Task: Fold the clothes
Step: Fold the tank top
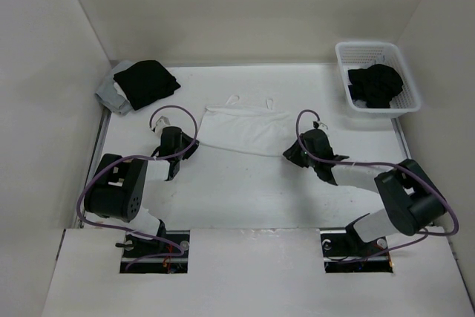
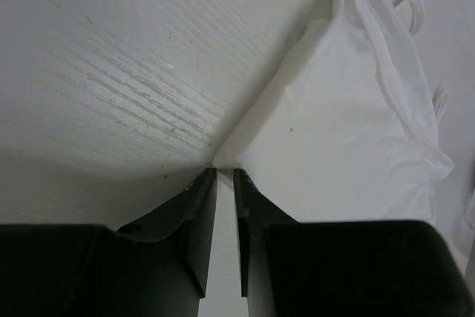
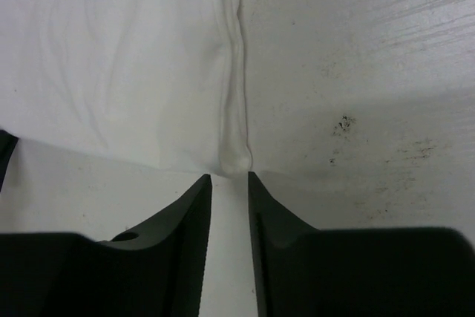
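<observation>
The clothes (image 1: 241, 130), a thin white camisole, lie flat at the table's middle with two narrow straps (image 1: 236, 99) pointing to the back. My left gripper (image 1: 197, 143) is at the near left corner of the top. In the left wrist view that corner (image 2: 217, 162) lies just at the tips of the left gripper (image 2: 222, 171), whose jaws are narrowly apart. My right gripper (image 1: 291, 151) is at the near right corner. In the right wrist view the right gripper (image 3: 230, 176) has its jaws still apart at the bunched end of the side hem (image 3: 239, 155).
A black garment on grey cloth (image 1: 141, 83) lies at the back left corner. A white basket (image 1: 410, 103) holding dark clothing (image 1: 377, 83) stands at the back right. White walls enclose the table on three sides.
</observation>
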